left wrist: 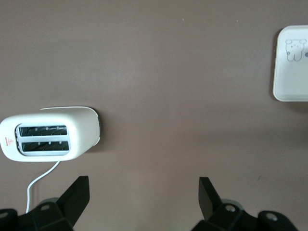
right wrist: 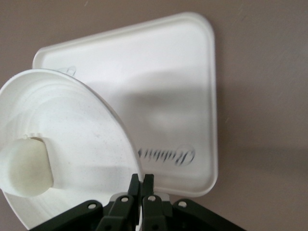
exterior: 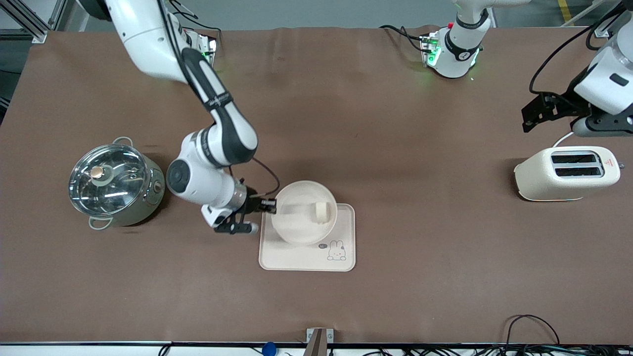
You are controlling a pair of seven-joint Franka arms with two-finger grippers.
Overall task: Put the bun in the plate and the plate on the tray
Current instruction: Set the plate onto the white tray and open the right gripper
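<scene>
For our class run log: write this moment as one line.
right pincer: shut on plate rim, over tray | bun: in plate | left pincer: open, waiting above toaster

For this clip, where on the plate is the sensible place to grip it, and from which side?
Grip the plate by its thin raised rim, pinching a short stretch of the edge, coming in low from the right arm's end of the table. The right gripper is shut on that rim, clear of the bun, which sits toward the other edge, above the tray. The left gripper waits, open, near the toaster.
</scene>
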